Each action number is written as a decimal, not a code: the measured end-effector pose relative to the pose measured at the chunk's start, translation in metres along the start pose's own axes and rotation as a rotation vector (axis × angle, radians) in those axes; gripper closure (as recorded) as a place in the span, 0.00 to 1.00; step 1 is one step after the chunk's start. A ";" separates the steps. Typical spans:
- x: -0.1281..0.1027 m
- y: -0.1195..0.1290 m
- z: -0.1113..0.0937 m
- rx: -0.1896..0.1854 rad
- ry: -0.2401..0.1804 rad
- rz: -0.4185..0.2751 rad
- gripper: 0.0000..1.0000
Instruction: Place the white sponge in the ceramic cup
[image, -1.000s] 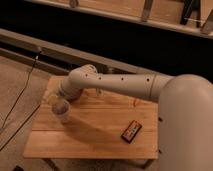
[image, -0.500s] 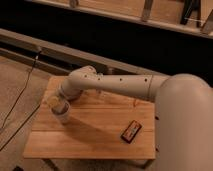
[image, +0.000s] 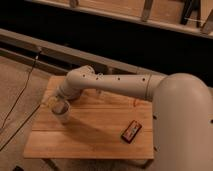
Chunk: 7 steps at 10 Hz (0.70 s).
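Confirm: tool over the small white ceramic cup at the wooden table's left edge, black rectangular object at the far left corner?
Not quite. In the camera view the black rectangular object lies near the table's front right. The tool is over the cup at the left edge.

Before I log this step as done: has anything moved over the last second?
Hardly anything visibly. The arm reaches to the same spot as before, its gripper over the cup at the table's left side; whether the sponge was let go cannot be seen. The cup and the black object lie where they were.
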 end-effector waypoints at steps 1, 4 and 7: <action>0.000 0.000 0.000 -0.001 0.001 0.000 0.75; 0.000 -0.002 0.000 0.000 0.001 0.004 0.45; 0.007 -0.006 0.000 0.003 0.010 0.013 0.26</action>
